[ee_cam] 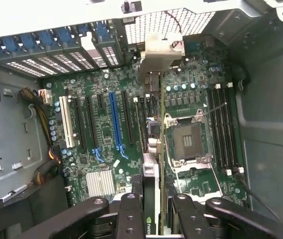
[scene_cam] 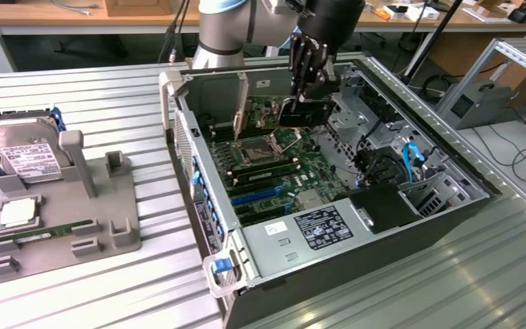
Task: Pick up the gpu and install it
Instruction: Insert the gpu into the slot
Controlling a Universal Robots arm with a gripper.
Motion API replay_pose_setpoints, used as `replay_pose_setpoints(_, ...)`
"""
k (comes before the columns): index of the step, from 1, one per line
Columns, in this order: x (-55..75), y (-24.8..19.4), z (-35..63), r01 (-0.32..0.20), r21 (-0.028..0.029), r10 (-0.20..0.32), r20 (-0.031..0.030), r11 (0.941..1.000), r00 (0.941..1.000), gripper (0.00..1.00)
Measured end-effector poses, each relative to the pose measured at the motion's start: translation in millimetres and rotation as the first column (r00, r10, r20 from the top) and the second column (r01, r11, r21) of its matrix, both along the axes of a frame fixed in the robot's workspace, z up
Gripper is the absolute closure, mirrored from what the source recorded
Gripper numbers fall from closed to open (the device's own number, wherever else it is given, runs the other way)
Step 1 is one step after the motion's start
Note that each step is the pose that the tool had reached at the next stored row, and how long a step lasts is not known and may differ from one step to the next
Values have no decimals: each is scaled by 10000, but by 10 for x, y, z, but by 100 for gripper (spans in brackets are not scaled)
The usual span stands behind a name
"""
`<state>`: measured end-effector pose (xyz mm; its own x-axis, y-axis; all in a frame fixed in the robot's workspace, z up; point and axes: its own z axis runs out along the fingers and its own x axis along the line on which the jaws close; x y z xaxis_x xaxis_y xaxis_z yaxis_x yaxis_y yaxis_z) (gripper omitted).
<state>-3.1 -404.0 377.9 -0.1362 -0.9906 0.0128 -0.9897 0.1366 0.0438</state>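
The jaws pinch the gpu (scene_cam: 301, 111) across its two flat faces near its upper edge. The card hangs on edge inside the open computer case (scene_cam: 210, 103), toward twelve o'clock of the case in the exterior view. The wrist view looks down along its thin edge (ee_cam: 151, 189), which runs over the motherboard (scene_cam: 281, 171) between the blue slot (ee_cam: 114, 119) and the processor socket (ee_cam: 187, 141). In the exterior view that socket (scene_cam: 261, 147) lies at about seven o'clock from the card. I cannot tell whether the lower edge touches a slot.

The card looks light and stiff but fragile. A grip on the bare top margin, clear of chips and the contact edge, seems safest, though so narrow a pinch may let it tilt. At nine o'clock from the case, well apart, a hard drive (scene_cam: 30, 154) stands in a grey tray (scene_cam: 107, 233) on the counter (scene_cam: 90, 96).
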Motion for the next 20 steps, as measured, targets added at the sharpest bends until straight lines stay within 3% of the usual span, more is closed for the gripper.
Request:
replay_pose_setpoints(12, 0, 0, 0, -847, 0, 847, 0, 9964, 9964, 73)
replay_pose_setpoints(20, 0, 0, -1, -1545, 0, 1545, 0, 9880, 9880, 73)
